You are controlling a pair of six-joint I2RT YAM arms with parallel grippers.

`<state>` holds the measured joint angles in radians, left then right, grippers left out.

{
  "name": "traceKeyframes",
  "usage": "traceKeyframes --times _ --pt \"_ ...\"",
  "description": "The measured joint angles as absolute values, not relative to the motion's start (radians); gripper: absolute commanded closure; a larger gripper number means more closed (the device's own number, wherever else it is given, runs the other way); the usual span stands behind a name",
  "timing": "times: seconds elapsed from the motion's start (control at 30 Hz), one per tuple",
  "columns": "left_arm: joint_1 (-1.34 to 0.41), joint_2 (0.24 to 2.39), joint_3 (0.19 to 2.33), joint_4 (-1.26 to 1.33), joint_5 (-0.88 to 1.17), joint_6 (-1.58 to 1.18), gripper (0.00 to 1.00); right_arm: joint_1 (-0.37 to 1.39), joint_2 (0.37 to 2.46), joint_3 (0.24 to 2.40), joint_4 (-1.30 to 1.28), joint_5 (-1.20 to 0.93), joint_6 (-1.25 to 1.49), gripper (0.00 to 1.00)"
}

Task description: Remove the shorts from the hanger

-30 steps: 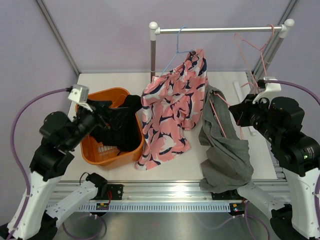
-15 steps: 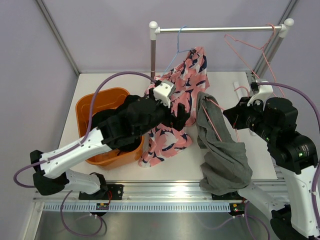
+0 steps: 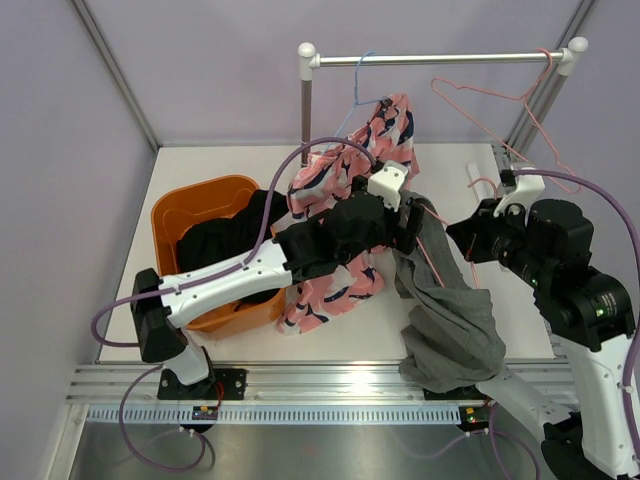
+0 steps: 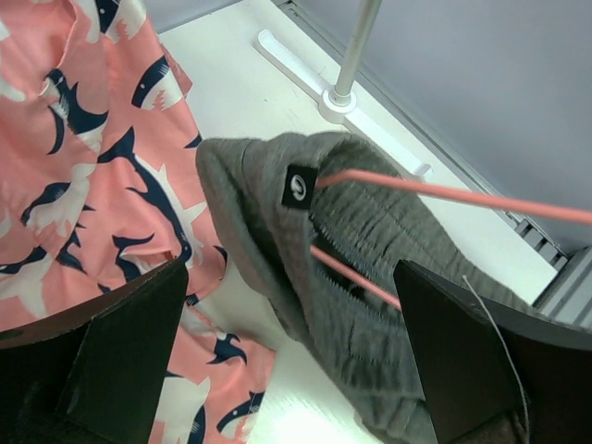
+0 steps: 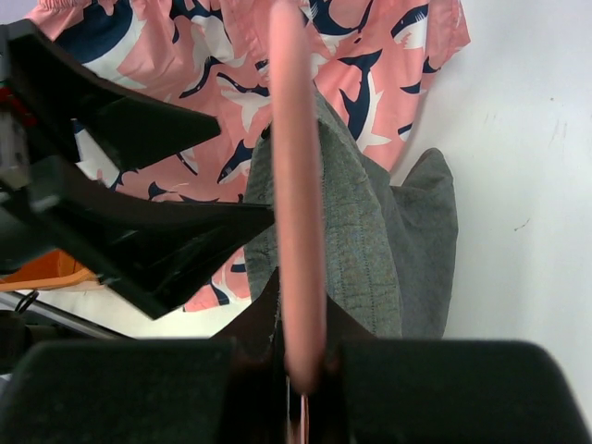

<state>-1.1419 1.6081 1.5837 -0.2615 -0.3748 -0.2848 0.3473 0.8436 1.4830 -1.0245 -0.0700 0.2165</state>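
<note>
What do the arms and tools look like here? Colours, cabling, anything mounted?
The left arm and right arm both have white links with bulky black joint housings. A purple cable loops loosely along each. A small white camera block sits at each wrist. The left tool has broad, flat black fingers tapering to wedges. The right tool is black too.

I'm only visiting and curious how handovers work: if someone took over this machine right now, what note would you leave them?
Left gripper: open, facing the waistband of the grey shorts, not gripping.
Right gripper: shut on the pink hanger.
Grey shorts: threaded on the pink hanger, lower part slumped at the near edge of the table.
Done: approach only.
Left: grip the waistband and pull the shorts off the hanger.
</note>
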Motion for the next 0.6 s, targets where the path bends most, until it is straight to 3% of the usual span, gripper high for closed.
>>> traceKeyframes --times 0.13,0.27,0.4,0.53,0.6 --pt "-1.143 1.663 1.617 -0.236 -0.398 -0.284 0.08 0.347 0.83 1.474 -1.026 -0.069 0.216 1.0" --pt "-1.143 1.693 1.624 -0.23 -0.423 -0.284 0.33 0.347 0.817 1.472 -1.037 -0.068 0.216 1.0" --pt "-1.143 1.715 1.637 -0.231 -0.452 -0.275 0.73 0.347 0.808 1.472 -1.044 -0.068 0.216 1.0" --pt "-1.143 1.719 1.64 -0.232 -0.477 -0.26 0.91 0.347 0.804 1.472 -1.044 -0.064 0.216 1.0" --pt "-1.143 1.719 1.64 -0.231 -0.488 -0.255 0.94 0.347 0.801 1.472 -1.045 -0.062 0.216 1.0"
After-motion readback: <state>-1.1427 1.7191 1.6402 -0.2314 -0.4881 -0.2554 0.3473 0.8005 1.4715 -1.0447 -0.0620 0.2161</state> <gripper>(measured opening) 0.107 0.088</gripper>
